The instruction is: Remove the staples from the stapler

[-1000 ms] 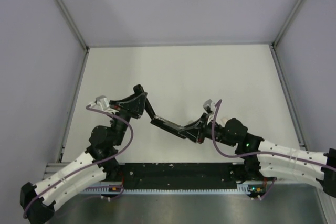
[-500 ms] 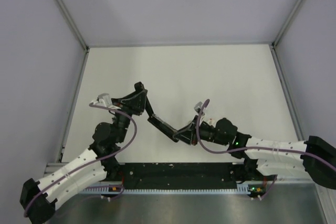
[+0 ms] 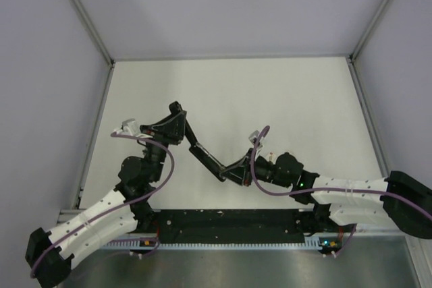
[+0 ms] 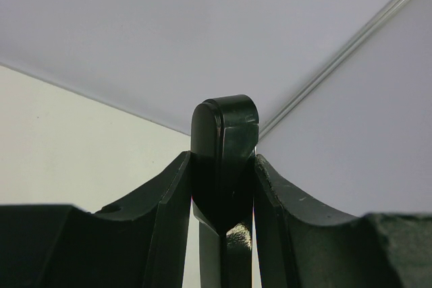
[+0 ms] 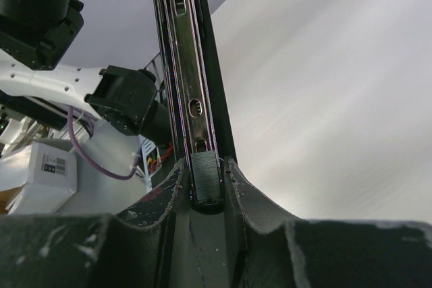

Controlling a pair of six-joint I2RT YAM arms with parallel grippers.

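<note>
The slim black stapler (image 3: 209, 159) hangs above the table, swung open into a long line between my two grippers. My left gripper (image 3: 187, 139) is shut on its upper left end, whose rounded black tip (image 4: 225, 133) pokes out between the fingers. My right gripper (image 3: 234, 170) is shut on the lower right end. In the right wrist view the stapler's open metal channel (image 5: 187, 79) runs up from the gripper (image 5: 204, 175), with a ribbed black block (image 5: 206, 179) seated between the fingers. I cannot make out any staples in the channel.
The white table (image 3: 283, 99) is fenced by pale walls and aluminium corner rails (image 3: 84, 15). A black strip (image 3: 229, 220) runs along the near edge between the arm bases. The left arm's purple cable (image 5: 88, 160) shows in the right wrist view.
My right arm has stretched leftward and lower, and the stapler's held end moved left with it. The left gripper shifted slightly toward the back of the table. Both grips stayed the same.
</note>
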